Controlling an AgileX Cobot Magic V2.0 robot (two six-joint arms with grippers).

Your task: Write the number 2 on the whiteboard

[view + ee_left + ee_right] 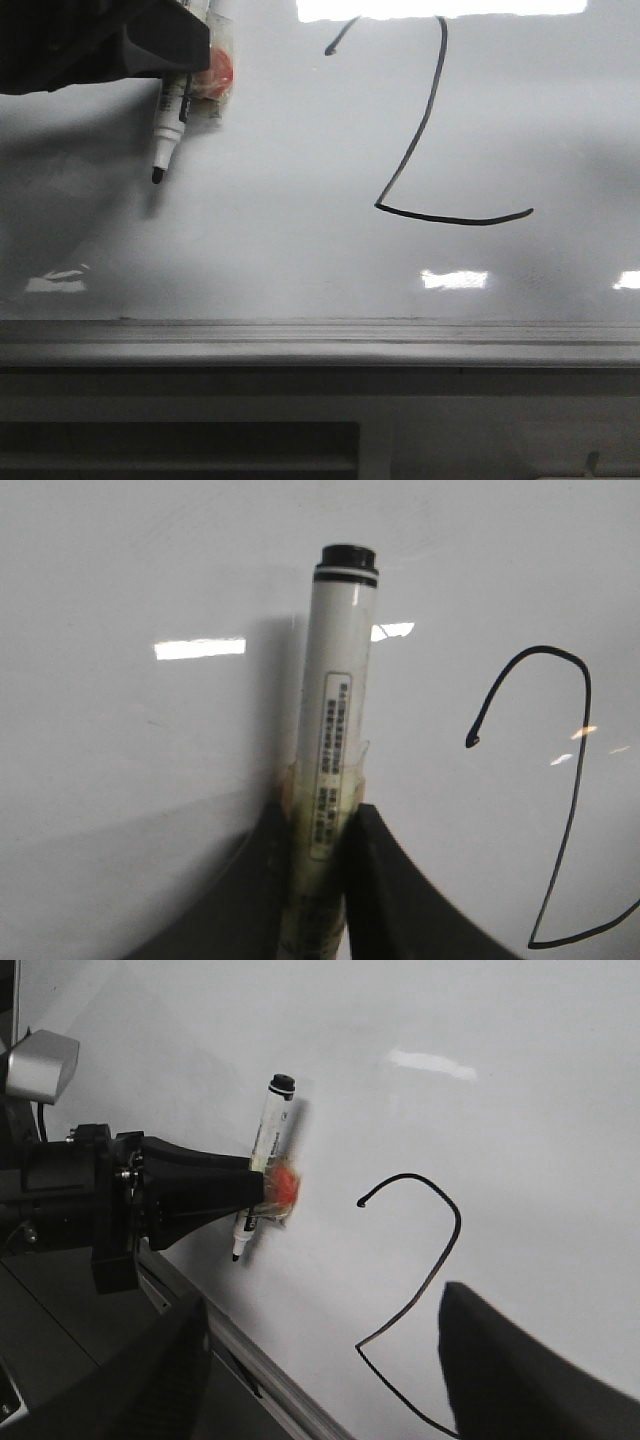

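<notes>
The whiteboard [270, 240] fills the front view, glossy white-grey with a grey edge rail [320, 340] along its near side. The number 2 [420, 130] is a thin black line with a curved top, long diagonal and flat base; it also shows in the left wrist view [575, 780] and the right wrist view [430, 1280]. My left gripper [190, 70] is shut on a white marker pen [335, 720], its black tip [157, 176] off to the left of the 2 and apart from it. My right gripper [320, 1360] is open and empty, over the board's edge.
An orange-red patch [213, 72] with clear tape sits where the pen meets the left gripper. Ceiling light reflections [453, 279] lie on the board. A grey cabinet front [300, 430] runs below the edge rail.
</notes>
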